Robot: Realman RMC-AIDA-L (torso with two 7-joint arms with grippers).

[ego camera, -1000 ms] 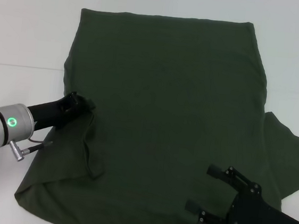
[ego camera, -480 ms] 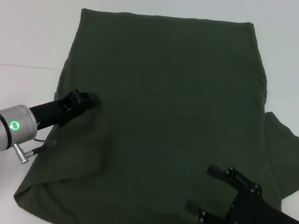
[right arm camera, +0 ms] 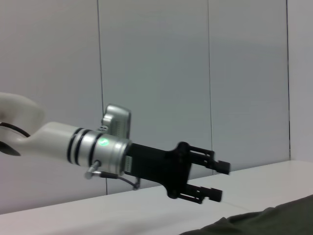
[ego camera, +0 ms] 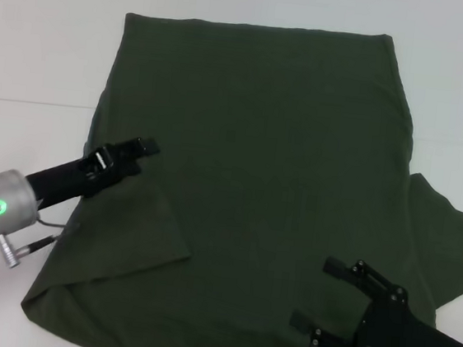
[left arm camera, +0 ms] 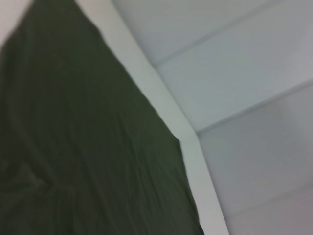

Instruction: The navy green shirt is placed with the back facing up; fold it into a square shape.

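The navy green shirt (ego camera: 259,143) lies flat on the white table, plain side up, hem at the far end. Its left sleeve (ego camera: 138,230) is folded inward and rests on the body; the right sleeve (ego camera: 447,246) still spreads outward. My left gripper (ego camera: 141,154) hovers over the shirt's left edge, open and empty; the right wrist view shows it (right arm camera: 219,181) from the side with its fingers apart above the cloth (right arm camera: 274,220). Over the shirt's near right part, my right gripper (ego camera: 312,292) is open and holds nothing. The left wrist view shows only shirt fabric (left arm camera: 73,147), table and wall.
The white table (ego camera: 47,38) surrounds the shirt, with bare room to the left and at the far end. A grey panelled wall (right arm camera: 156,73) stands behind the table.
The left gripper has let go of the left sleeve, opened and lifted slightly. The sleeve flap has dropped flat onto the shirt. The right gripper has barely moved.
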